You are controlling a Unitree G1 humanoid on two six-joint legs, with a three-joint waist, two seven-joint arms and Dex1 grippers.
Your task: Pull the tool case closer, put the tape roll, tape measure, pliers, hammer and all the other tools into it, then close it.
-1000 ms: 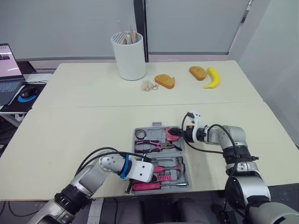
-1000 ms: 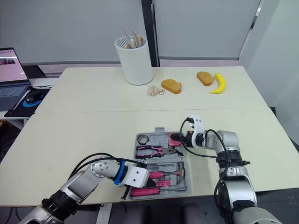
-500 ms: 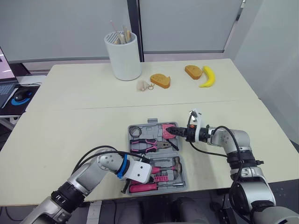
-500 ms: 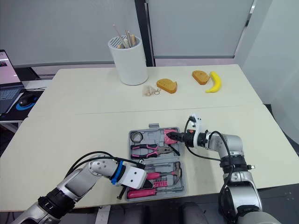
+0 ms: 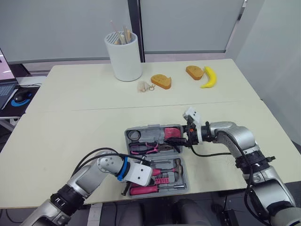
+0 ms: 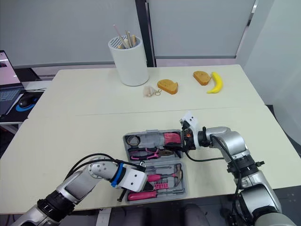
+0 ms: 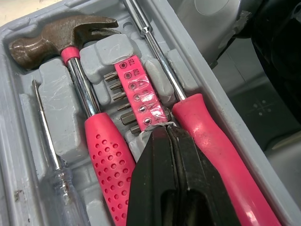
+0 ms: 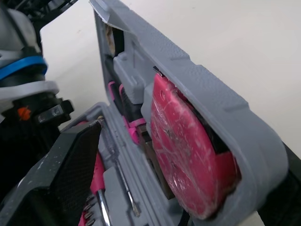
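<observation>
Tilting up from the table, the ribbed grey plastic lid [image 6: 150, 137] of the case [image 5: 186, 176] stands half raised, its end pinched between the right gripper's [image 5: 183, 137] fingers; a rounded, glossy pink tape measure [image 8: 183, 155] sits in it just inside them. The left gripper [image 7: 164, 136] is closed, tips together on the pink bit strip [image 7: 138, 92], between the hammer's [image 7: 70, 37] dimpled pink handle and a smooth pink screwdriver [image 7: 211, 136]. The case's long axis runs left to right across the table; the hammer's rusty head points toward the right gripper
</observation>
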